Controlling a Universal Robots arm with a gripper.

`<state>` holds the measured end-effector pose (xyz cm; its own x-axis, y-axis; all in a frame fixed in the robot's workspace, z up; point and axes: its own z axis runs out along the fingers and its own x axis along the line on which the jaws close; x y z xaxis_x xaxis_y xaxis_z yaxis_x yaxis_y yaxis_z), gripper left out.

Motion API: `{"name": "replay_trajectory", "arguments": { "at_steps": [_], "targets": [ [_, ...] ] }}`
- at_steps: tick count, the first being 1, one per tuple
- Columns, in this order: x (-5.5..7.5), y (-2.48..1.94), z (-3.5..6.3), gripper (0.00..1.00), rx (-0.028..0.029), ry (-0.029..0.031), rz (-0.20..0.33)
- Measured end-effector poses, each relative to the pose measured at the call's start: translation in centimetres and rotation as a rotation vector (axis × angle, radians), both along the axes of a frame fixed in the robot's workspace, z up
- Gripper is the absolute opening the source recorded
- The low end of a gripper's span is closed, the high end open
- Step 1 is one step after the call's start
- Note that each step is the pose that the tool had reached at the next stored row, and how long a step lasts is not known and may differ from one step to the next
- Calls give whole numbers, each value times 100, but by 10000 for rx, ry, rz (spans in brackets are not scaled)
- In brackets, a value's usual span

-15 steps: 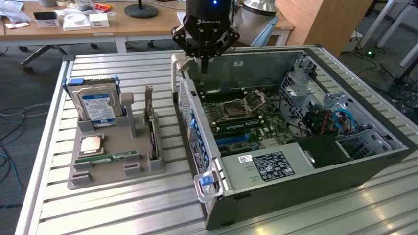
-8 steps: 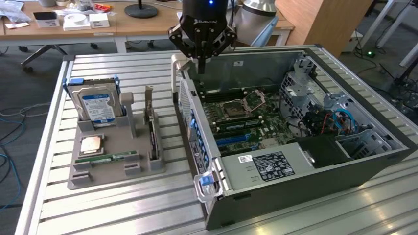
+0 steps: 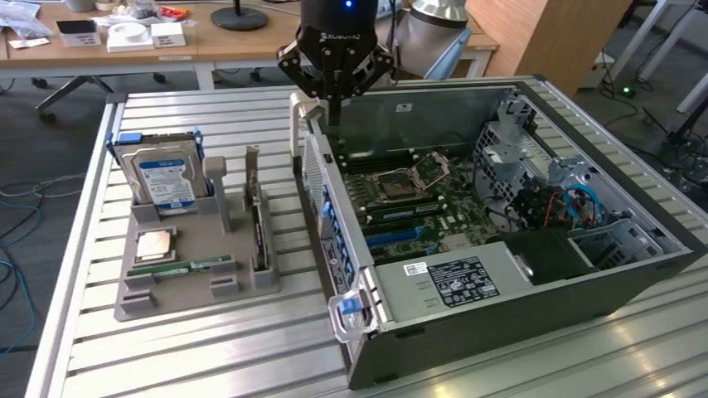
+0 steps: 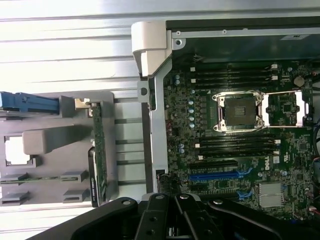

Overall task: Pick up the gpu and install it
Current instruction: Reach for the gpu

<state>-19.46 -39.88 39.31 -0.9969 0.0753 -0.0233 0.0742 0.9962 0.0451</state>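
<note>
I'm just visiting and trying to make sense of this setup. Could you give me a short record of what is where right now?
gripper: shut, apparently empty, above the computer case's edge nearest the holder
gpu: standing on edge in the gray holder, not yet picked up
gray holder: on the slatted table, to the exterior view's left of the case
also in holder: hard drive, memory stick
computer case: lying open, motherboard exposed

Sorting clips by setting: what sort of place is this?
Probably a robotics lab or workshop: an open PC case lies on a slatted metal table beside a grey parts holder, with office desks behind.
</note>
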Motion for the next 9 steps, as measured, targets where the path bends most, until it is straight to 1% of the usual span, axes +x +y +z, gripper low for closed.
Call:
{"name": "replay_trajectory", "arguments": {
  "at_steps": [9],
  "targets": [
    [-78,0,0,11,-1,0,1]
  ]
}}
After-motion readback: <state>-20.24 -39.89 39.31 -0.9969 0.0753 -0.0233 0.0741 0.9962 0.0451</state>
